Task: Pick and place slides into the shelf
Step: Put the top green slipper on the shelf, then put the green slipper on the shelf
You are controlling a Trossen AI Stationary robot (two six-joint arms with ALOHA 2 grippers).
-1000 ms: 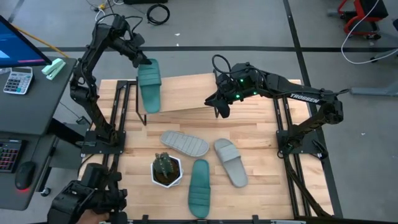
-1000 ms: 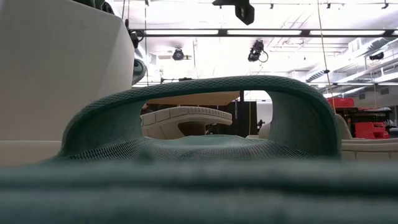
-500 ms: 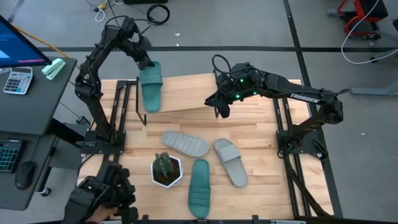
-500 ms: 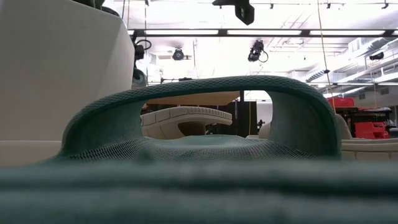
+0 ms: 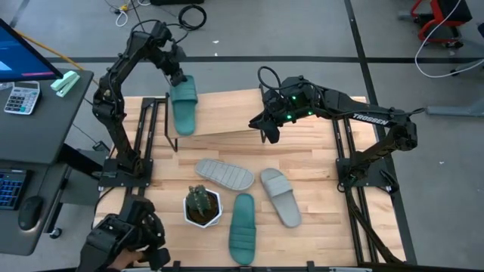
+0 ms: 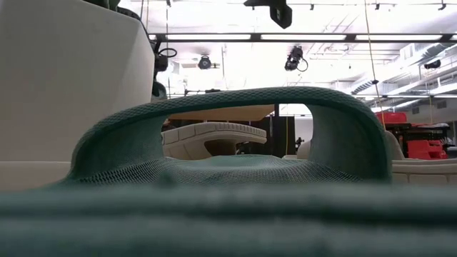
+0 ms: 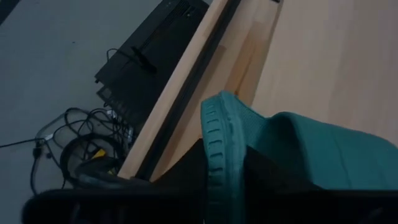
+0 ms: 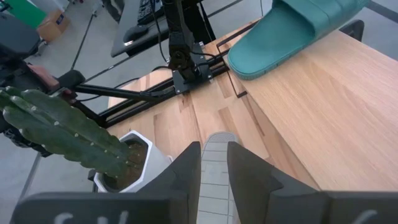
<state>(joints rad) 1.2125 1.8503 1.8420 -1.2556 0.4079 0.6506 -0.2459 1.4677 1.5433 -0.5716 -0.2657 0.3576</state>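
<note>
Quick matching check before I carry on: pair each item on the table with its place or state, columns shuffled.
Column one:
1. teal slide
2. second teal slide
3. potted cactus
4. right gripper

Column two:
A. hovering above the shelf, empty
B. on the shelf's left end, left gripper at its far end
C. on the tabletop, right of the cactus
D. left of the grey slides

Pairs: 1-B, 2-C, 3-D, 4-A

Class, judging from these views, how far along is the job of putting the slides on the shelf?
Done: nothing released yet. In hand: the left end effector grips one teal slide, lying on the shelf. Left: two grey slides and a second teal slide on the table. The right end effector hovers.
</note>
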